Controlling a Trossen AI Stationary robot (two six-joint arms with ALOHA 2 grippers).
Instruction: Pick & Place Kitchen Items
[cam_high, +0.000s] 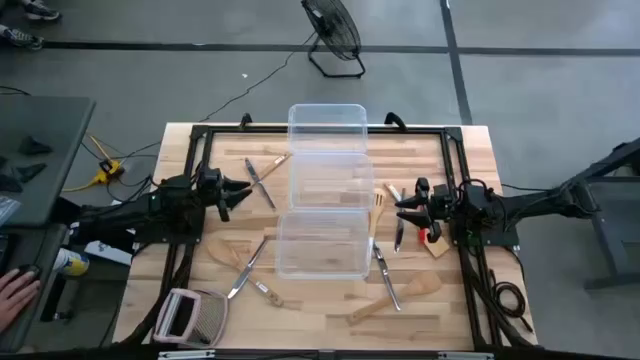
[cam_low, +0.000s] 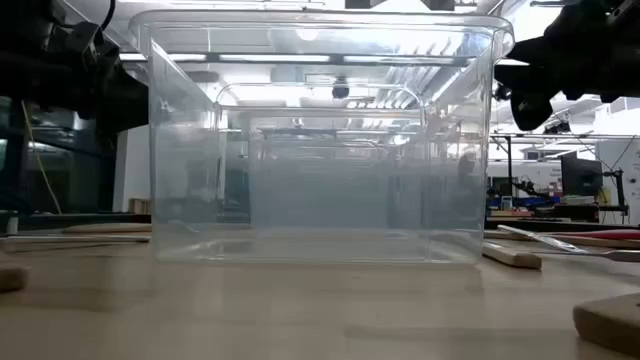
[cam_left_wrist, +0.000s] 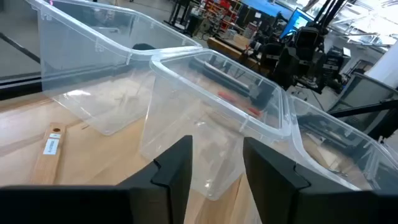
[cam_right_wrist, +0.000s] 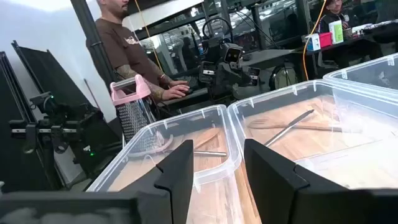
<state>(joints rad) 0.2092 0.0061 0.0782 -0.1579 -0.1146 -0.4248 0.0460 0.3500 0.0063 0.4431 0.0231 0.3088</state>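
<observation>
Kitchen items lie flat on the wooden table (cam_high: 470, 150) on both sides of three clear tubs. To the tubs' left are metal tongs (cam_high: 261, 181), a wooden spoon (cam_high: 272, 163), a wooden spatula (cam_high: 224, 250) and slim metal cutlery (cam_high: 246, 266). To their right are a wooden fork (cam_high: 377, 206), metal cutlery (cam_high: 385, 268), a wooden spatula (cam_high: 398, 296) and a small red utensil (cam_high: 431, 236). My left gripper (cam_high: 245, 190) hovers open left of the middle tub (cam_high: 330, 182), pointing at it (cam_left_wrist: 217, 168). My right gripper (cam_high: 400, 207) hovers open right of the tubs (cam_right_wrist: 217, 168). Neither holds anything.
The far tub (cam_high: 326, 126), middle tub and near tub (cam_high: 322, 246) stand in a row down the table's middle. A pink-handled grater (cam_high: 186, 316) lies at the near left corner. Beyond the table a person (cam_right_wrist: 127, 46) stands at a desk, and a fan (cam_high: 334, 35) stands on the floor.
</observation>
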